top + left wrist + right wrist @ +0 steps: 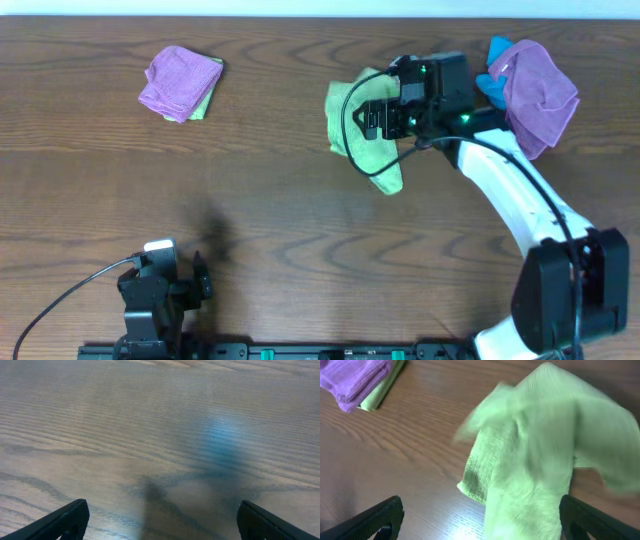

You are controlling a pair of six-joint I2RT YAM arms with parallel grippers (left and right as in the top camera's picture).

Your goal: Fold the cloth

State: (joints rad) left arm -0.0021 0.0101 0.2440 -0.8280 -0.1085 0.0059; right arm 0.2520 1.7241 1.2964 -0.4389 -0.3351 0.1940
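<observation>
The lime-green cloth [372,152] lies crumpled on the table at the middle right, partly hidden under my right gripper [385,118]. In the right wrist view the cloth [545,450] looks blurred and bunched, with one hemmed corner toward the left. It reaches down between the two wide-apart fingers of the right gripper [480,520], which is open. I cannot tell if the fingers touch it. My left gripper [200,280] is open and empty over bare wood near the front left; in its own view [160,522] only table shows.
A folded purple cloth on a green one [180,82] lies at the back left and also shows in the right wrist view [355,380]. A crumpled purple cloth [540,88] lies over a small blue cloth [497,58] at the back right, beside the right arm.
</observation>
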